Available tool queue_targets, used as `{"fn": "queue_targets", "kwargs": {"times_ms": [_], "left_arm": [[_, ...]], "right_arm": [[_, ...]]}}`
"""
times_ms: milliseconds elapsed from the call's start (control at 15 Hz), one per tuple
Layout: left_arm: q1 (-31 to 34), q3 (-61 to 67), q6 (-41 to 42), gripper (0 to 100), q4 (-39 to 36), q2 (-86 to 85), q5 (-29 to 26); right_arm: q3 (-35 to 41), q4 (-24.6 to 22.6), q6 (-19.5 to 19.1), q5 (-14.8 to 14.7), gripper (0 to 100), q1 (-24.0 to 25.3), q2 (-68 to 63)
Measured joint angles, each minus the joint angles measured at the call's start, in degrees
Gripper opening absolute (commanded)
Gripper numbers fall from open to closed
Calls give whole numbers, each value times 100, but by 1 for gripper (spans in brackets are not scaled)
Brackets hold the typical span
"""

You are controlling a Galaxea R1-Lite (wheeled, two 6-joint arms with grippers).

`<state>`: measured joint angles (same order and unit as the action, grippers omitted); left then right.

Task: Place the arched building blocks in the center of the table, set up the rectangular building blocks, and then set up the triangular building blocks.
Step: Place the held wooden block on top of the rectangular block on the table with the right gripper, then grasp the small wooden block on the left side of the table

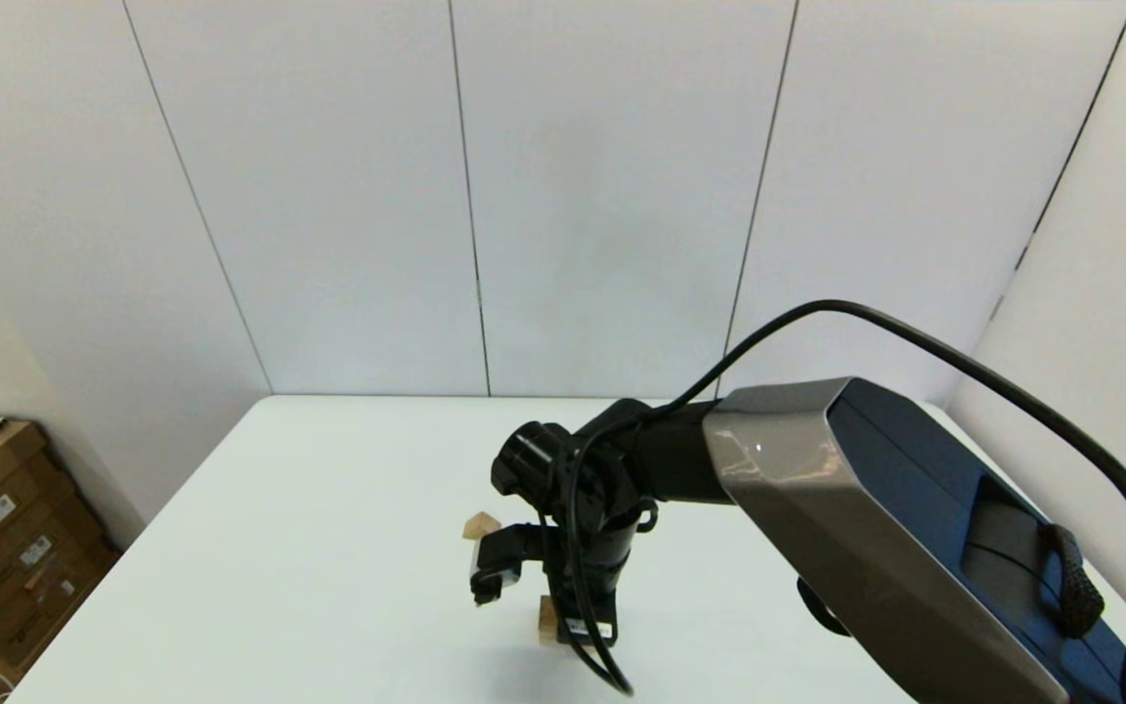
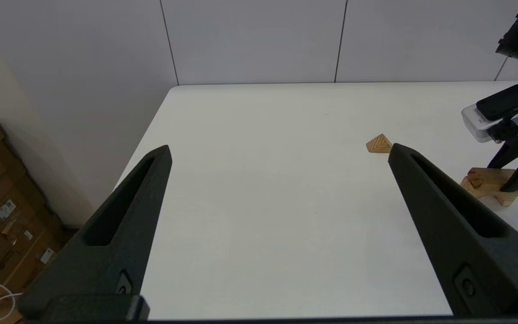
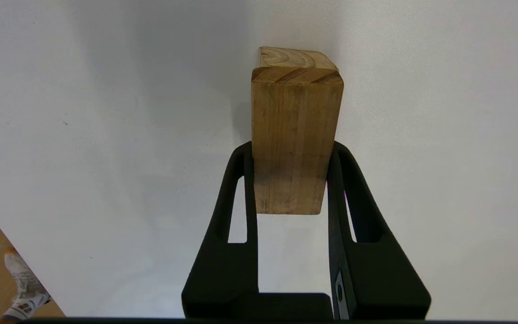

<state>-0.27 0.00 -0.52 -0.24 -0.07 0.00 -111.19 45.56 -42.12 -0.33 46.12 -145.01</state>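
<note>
Right gripper [image 3: 291, 155] points down, clamped on rectangular building blocks [image 3: 296, 135]; left gripper [image 2: 279, 153] — fingers apart.

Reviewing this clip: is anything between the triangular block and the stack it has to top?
No loose object on the table lies between the triangular block and the arched block. But the right claw grips the rectangular block atop the arch, occupying the landing spot.
</note>
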Motion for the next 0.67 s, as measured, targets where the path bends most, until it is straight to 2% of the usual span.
{"fn": "queue_targets", "kwargs": {"times_ms": [667], "left_arm": [[0,0,0,100,0,0,0]], "right_arm": [[-11,-33,63,-79,100,-4,20]]}}
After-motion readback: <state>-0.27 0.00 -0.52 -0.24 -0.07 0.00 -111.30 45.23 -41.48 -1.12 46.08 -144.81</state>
